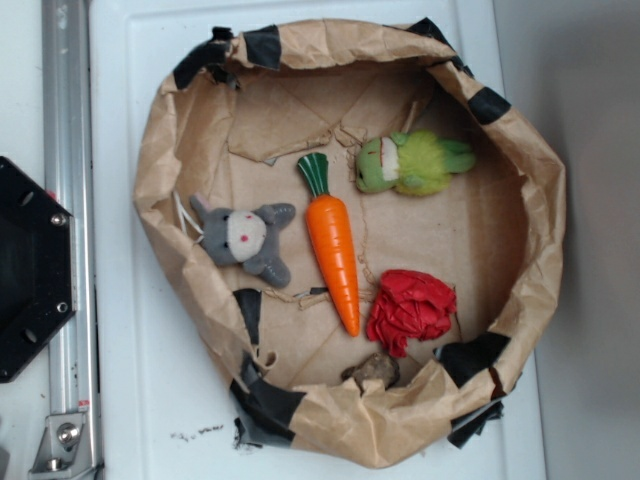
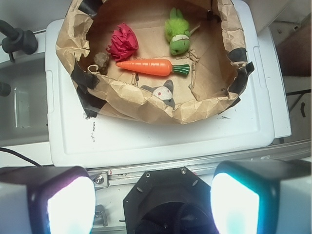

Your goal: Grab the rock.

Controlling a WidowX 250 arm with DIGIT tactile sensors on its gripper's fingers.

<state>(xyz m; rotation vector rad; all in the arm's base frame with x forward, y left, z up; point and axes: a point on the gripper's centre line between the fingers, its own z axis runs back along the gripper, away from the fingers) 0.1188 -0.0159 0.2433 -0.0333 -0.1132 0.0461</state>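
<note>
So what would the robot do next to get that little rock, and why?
Probably move the open tool forward over the paper basket's wall toward the red ball. The rock lies there, tucked against the wall beside the red ball, while the tool is outside the basket and off the white lid. Nothing is held, so closing the gap comes first.

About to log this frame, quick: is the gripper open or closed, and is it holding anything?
Gripper: open and holding nothing, its fingers spread wide apart, well short of the rock in the paper-lined bin.
</note>
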